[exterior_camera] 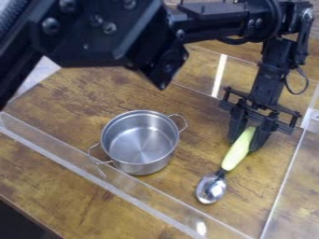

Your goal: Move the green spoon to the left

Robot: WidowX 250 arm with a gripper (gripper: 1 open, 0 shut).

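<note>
One spoon (229,164) to shift, and it lies at about four o'clock on the desk (62,107), metal bowl toward the near edge, green handle running up under the end effector (253,130). Fingers straddle the handle's far end and look closed on it, so call that grasping the spoon by its tip. Pot (138,141) sits at centre, just left of the spoon and right in the leftward path. Good technique, I'd say: lift enough to bring the dangling bowl clear of the pot's rim, or sweep around its near side. A hold that far up the handle could let the spoon pivot, so travel slowly and set down flat beyond the pot.
</note>
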